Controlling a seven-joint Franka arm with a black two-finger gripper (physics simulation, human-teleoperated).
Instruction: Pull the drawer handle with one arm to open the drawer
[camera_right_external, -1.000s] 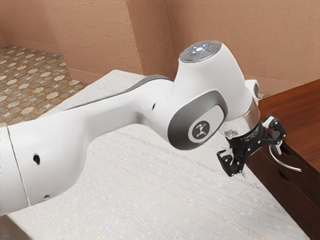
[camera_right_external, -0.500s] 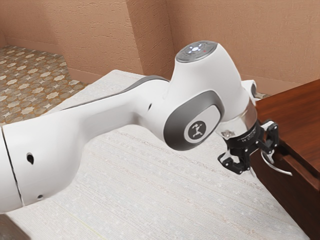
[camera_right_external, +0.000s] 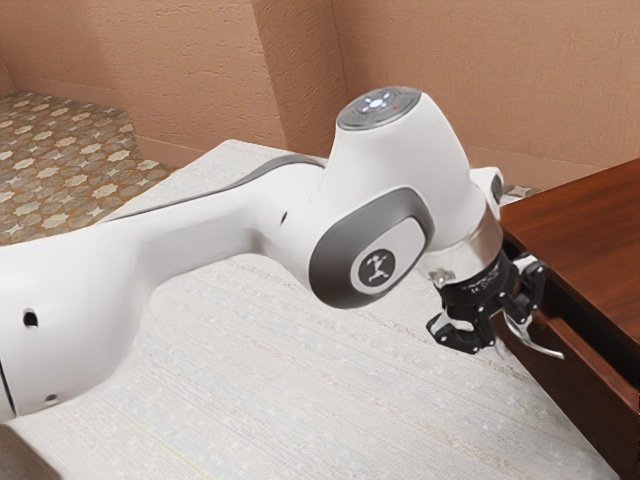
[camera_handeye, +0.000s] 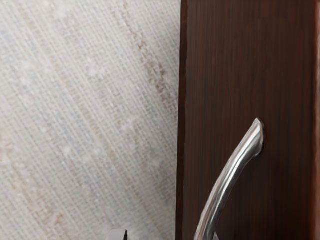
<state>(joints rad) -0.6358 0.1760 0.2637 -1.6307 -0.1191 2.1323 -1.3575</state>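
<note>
Dark brown wood made up the cabinet (camera_right_external: 585, 225) at the exterior view's right, at the edge of the pale worktop (camera_right_external: 300, 400). Its drawer front (camera_right_external: 575, 385) was seen standing a little forward of the cabinet body, with a shadowed gap behind it. The silver handle (camera_right_external: 538, 343) was found between the spread fingers of the pincer (camera_right_external: 497, 315), which was open and hooked around the handle, not clamped on it. The pulling step was judged to be in hand, with the drawer partly out. A straight draw leftward, away from the cabinet, was judged necessary next, with care that the curved bar not slip free.
</note>
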